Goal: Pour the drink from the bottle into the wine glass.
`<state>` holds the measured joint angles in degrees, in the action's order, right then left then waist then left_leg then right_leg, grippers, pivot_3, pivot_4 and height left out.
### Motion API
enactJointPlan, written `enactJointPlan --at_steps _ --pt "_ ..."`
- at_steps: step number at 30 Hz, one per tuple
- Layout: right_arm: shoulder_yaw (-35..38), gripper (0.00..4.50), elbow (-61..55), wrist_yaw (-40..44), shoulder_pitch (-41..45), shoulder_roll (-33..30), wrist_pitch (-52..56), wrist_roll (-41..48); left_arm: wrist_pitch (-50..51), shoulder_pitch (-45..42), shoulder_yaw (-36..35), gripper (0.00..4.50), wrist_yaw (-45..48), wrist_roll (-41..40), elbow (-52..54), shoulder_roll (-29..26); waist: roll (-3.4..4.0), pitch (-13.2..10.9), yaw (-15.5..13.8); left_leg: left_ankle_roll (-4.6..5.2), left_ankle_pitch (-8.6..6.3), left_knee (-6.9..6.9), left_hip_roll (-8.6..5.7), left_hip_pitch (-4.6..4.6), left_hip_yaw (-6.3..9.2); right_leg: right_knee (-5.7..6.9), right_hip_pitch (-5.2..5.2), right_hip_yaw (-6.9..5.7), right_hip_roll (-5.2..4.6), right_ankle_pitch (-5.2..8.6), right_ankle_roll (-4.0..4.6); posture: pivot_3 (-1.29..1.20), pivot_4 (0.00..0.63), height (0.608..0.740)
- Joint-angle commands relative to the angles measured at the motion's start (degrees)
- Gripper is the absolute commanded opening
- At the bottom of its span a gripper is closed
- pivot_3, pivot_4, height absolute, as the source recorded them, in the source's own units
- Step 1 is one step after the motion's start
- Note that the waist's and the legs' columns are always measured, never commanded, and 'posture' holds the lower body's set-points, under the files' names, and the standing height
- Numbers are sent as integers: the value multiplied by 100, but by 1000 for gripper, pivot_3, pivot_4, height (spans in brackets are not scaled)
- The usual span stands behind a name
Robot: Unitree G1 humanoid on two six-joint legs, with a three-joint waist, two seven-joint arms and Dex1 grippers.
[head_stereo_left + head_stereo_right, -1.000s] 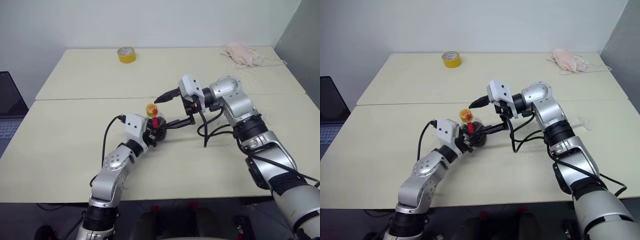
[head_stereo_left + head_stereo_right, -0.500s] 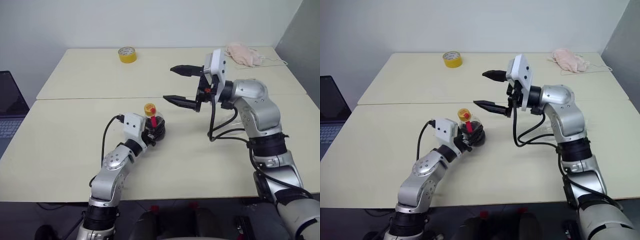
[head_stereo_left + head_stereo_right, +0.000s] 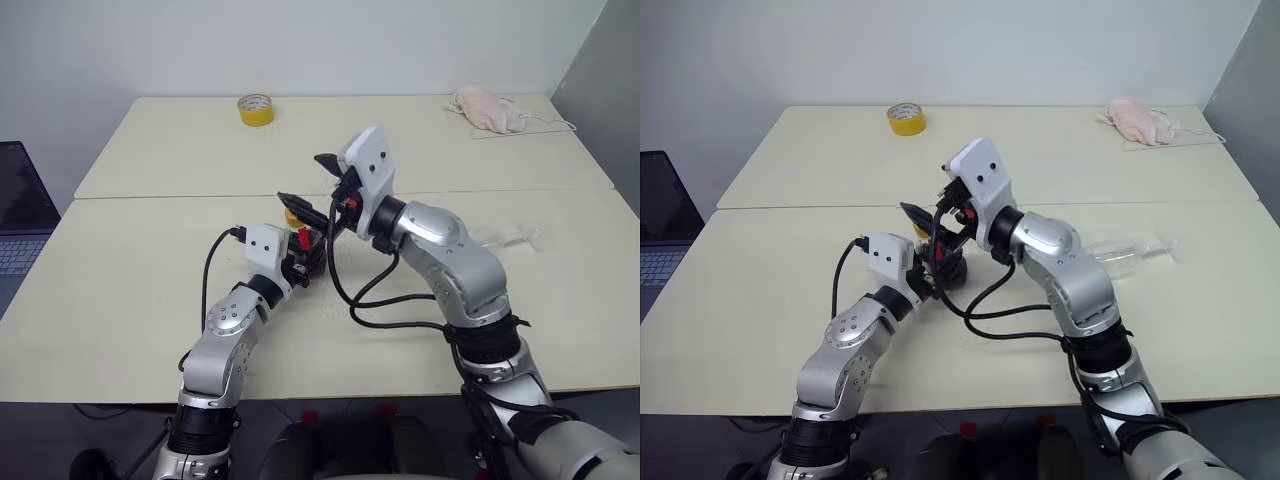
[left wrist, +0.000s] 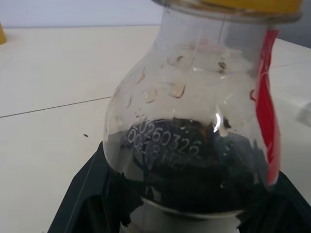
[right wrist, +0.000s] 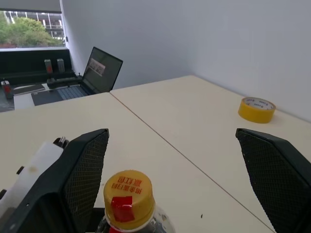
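Note:
My left gripper (image 3: 303, 262) is shut on the dark lower body of the bottle (image 4: 204, 126), which stands upright just above the table. The dark brown drink (image 4: 194, 170) fills its lower part. A red label strip runs down its side, and its yellow cap (image 5: 129, 199) is on. My right gripper (image 3: 302, 178) is open, its two black fingers (image 5: 85, 174) spread wide on either side of the cap without touching it. The wine glass (image 3: 1128, 255) lies on its side on the table to the right, apart from both grippers.
A yellow tape roll (image 3: 254, 109) sits at the far left of the back table. A pink cloth (image 3: 487, 108) lies at the far right. A laptop (image 3: 18, 215) stands beyond the table's left edge. A seam (image 3: 180, 197) divides the two tables.
My right arm has swung from the right back toward the bottle and turned, so its open fingers now flank the cap. The left gripper and the bottle have stayed put.

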<state>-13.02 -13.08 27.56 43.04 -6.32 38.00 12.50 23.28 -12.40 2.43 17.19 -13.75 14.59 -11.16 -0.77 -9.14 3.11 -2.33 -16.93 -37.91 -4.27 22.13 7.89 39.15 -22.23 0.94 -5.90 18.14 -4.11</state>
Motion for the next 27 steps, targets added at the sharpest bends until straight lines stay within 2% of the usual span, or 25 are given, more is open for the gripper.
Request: enactJointPlan --at_steps 1,16,27 --pt "-181 4474 -297 116 24 -46 81 46 -138 -30 -63 2606 -19 40 132 -7 0 0 3 0 0 0 0 0 0 0 0 0 0 0 0 0 150 740" --pt "-639 4474 190 -16 284 117 142 -280 -153 -50 -40 2606 -30 44 101 17 0 0 7 0 0 2 1 0 1 0 -1 0 1 0 0 0 150 740" --pt "-691 4474 813 -23 548 301 -12 -603 -154 -33 -24 2606 -35 62 109 36 0 0 13 0 0 2 1 -2 0 0 0 1 2 0 0 0 150 740"
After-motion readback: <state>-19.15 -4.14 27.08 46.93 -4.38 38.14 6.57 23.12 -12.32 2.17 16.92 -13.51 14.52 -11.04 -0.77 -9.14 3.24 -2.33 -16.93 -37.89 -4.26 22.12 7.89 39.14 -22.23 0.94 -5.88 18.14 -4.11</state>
